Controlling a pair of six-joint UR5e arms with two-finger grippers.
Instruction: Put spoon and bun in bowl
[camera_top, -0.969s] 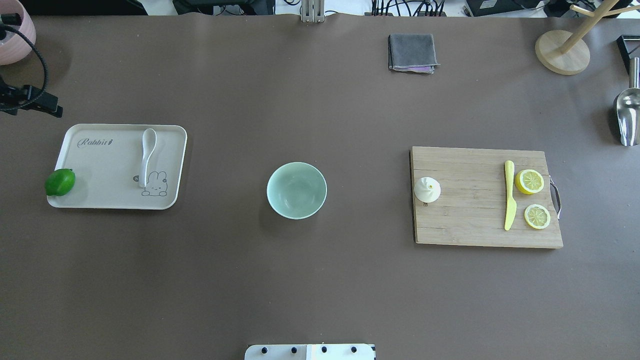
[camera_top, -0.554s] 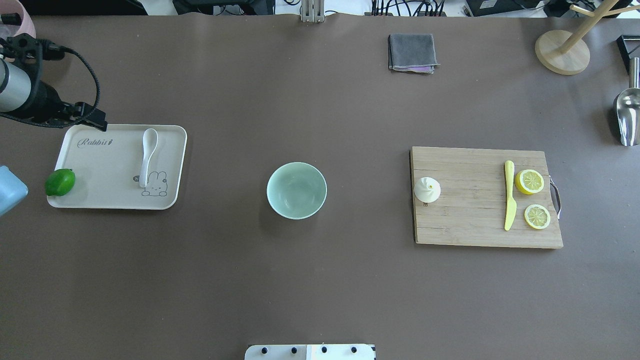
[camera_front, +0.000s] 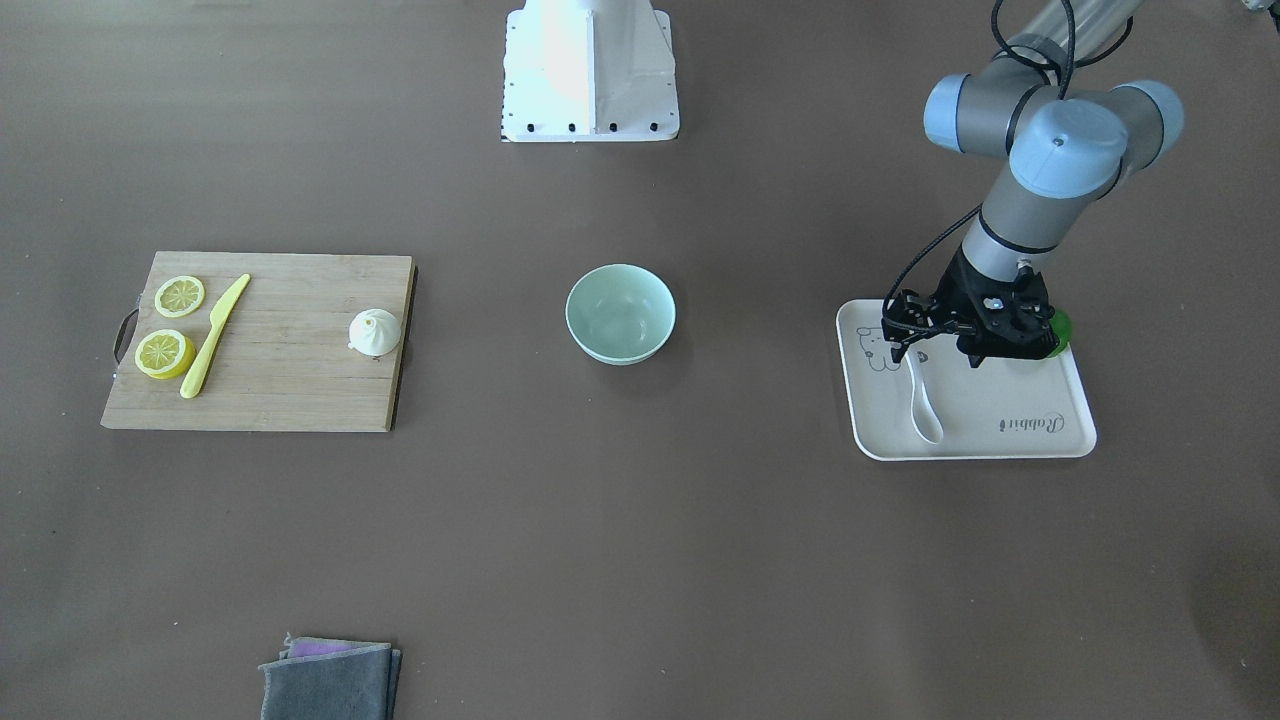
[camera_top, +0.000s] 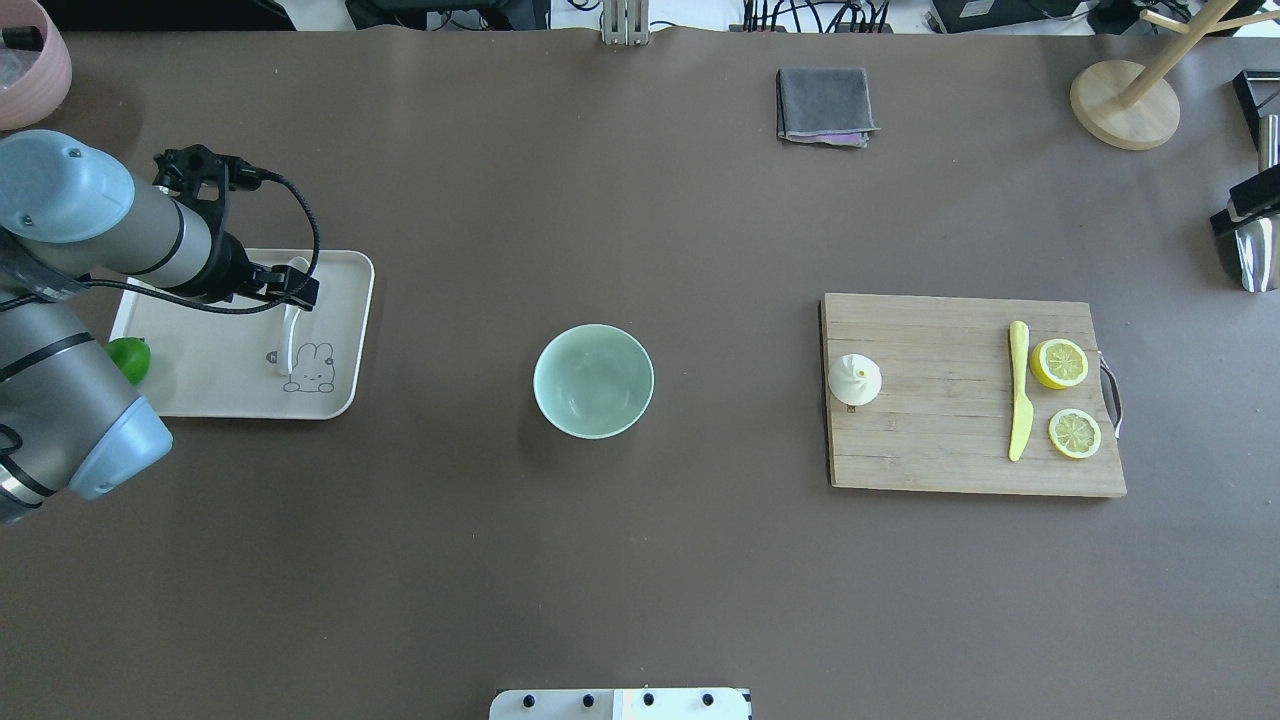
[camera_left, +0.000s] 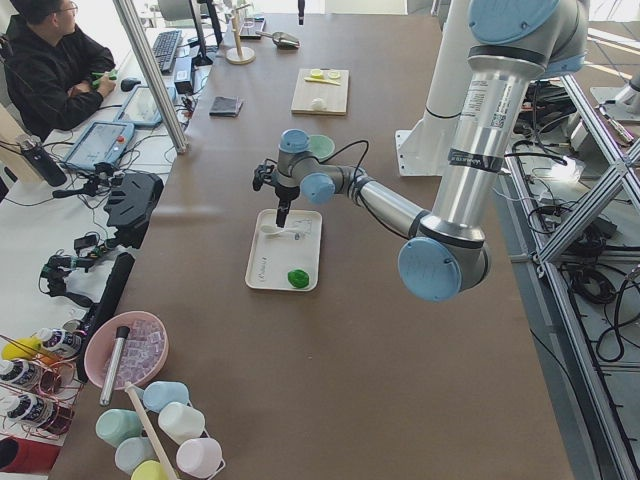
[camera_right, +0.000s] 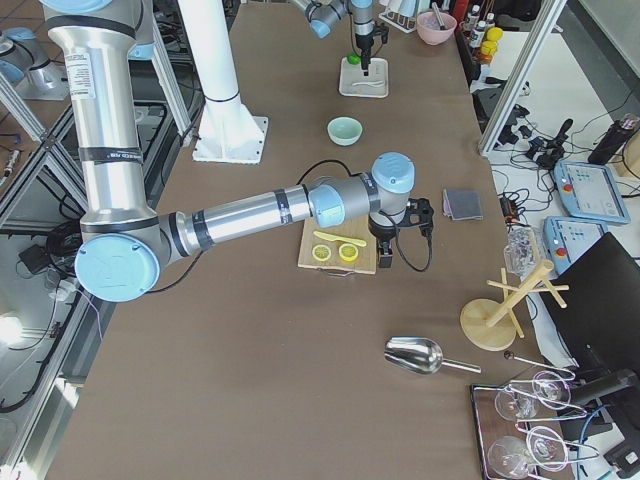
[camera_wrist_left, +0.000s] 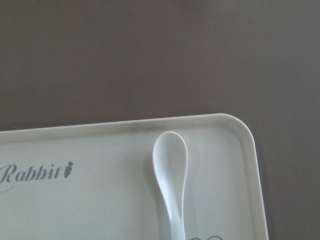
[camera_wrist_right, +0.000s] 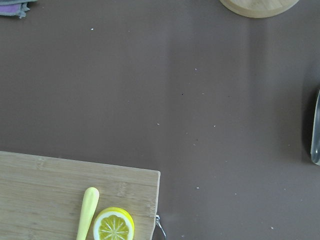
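The white spoon (camera_top: 290, 340) lies on the cream tray (camera_top: 220, 385), scoop toward the far edge; it also shows in the left wrist view (camera_wrist_left: 170, 165) and the front view (camera_front: 922, 405). My left gripper (camera_front: 933, 352) hangs open just above the spoon's handle, holding nothing. The white pleated bun (camera_top: 855, 379) sits at the left edge of the wooden cutting board (camera_top: 930, 440). The mint-green bowl (camera_top: 593, 380) stands empty at mid-table. Only a black part of my right gripper (camera_top: 1245, 212) shows, at the right edge beyond the board; I cannot tell whether it is open or shut.
A green lime (camera_top: 130, 358) sits on the tray's left edge. A yellow knife (camera_top: 1019, 390) and two lemon pieces (camera_top: 1059, 362) lie on the board. A grey cloth (camera_top: 824, 105), a wooden stand (camera_top: 1124, 105) and a metal scoop (camera_top: 1255, 250) are at the far side.
My left arm has swung in from the left edge over the tray, and its gripper now hangs above the spoon. A part of my right gripper has come into view at the right edge.
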